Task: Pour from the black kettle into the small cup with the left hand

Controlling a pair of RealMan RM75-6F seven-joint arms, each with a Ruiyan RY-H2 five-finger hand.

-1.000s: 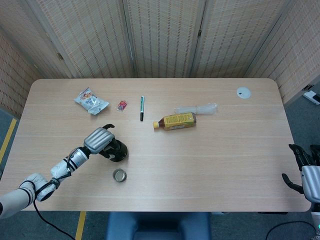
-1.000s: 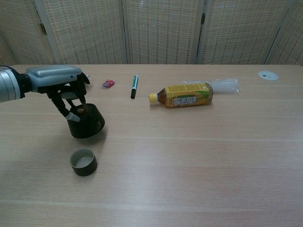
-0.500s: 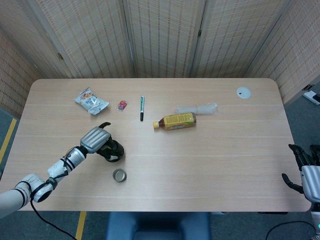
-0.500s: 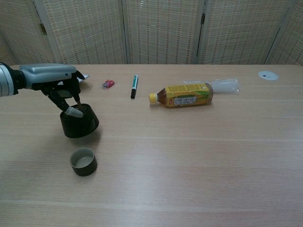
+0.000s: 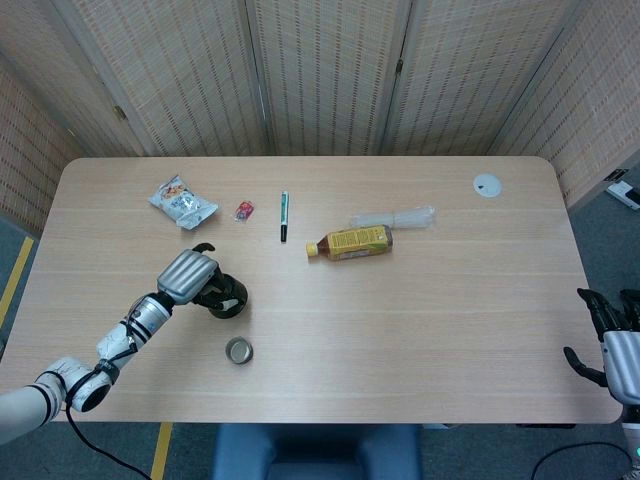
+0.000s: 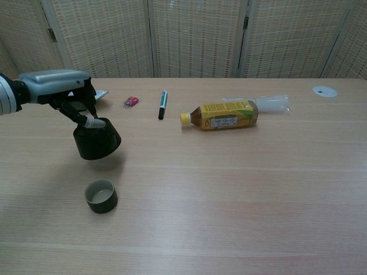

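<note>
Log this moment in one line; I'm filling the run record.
left robot hand: holds black kettle, lifted | small cup: on table | right robot hand: idle

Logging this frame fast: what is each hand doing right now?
Left hand: holding the black kettle, lifted off the table.
Right hand: holding nothing, fingers apart, at the table's near right edge.

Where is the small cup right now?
In both views the small cup stands upright on the table's near left part, just in front of the black kettle held by the left hand.
</note>
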